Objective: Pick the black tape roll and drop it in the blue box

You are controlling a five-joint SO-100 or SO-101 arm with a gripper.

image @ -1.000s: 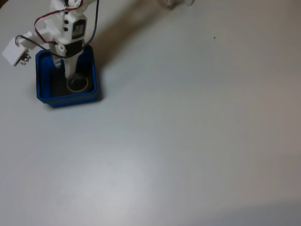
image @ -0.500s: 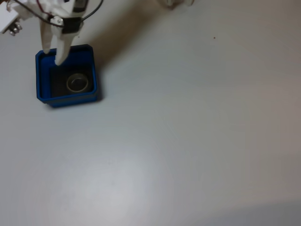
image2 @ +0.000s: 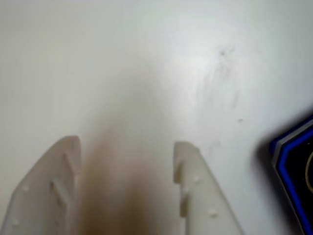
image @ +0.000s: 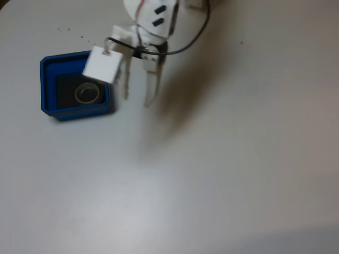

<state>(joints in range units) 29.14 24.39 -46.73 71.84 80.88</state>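
In the fixed view, the blue box (image: 75,85) sits at about ten o'clock from the picture's middle, far out toward the left edge, resting flat on the pale worktop (image: 228,159). Its thick blue walls frame a dark floor, and the black tape roll (image: 87,93) lies flat on that floor, toward the four o'clock corner of the box, its pale inner core showing as a light ring. A white square part of the arm (image: 103,64) hangs over the box's one o'clock corner and hides a bit of the rim.

Just to the right of the box, at about eleven o'clock from the picture's middle, the claw (image: 137,98) points down toward six o'clock above bare worktop, its two white fingers (image: 152,87) spread apart with nothing between them. The white arm body with black cable runs up from it to twelve o'clock. A soft brown shadow falls on the worktop at the claw's four o'clock.

In the wrist view, the claw (image2: 128,145) rises from the bottom edge, open and empty, with the shadowed worktop (image2: 122,63) between its fingers. At four o'clock, against the right edge, a corner of the blue box (image2: 293,161) shows, well clear of the right finger.
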